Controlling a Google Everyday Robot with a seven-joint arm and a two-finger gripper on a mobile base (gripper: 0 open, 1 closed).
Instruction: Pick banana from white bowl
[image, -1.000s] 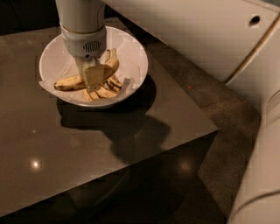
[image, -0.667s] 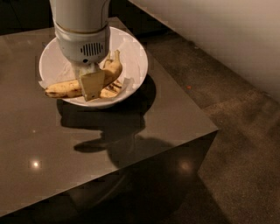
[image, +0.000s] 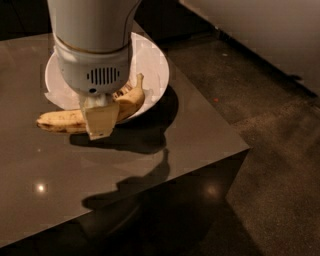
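The banana (image: 60, 120), long, curved, yellow with brown speckles, hangs level in my gripper (image: 101, 127). Its stem end (image: 140, 79) points up over the white bowl (image: 152, 65), and its other end reaches out past the bowl's left front rim. The gripper comes straight down from the white wrist (image: 95, 60) and is shut on the banana's middle, with one cream finger (image: 100, 116) in front of it. The banana is held a little above the table and casts a shadow below. A smaller dark-spotted banana (image: 121, 93) shows in the bowl behind it. The wrist hides most of the bowl's inside.
The bowl stands at the back of a dark glossy table (image: 165, 165), whose right corner (image: 246, 146) and front edge drop to a dark floor (image: 280, 125). A pale surface (image: 280, 30) fills the upper right.
The gripper has risen out of the bowl with the banana in it and come toward the front left. The arm is closer to the camera now and the arm's shadow on the table has shifted.
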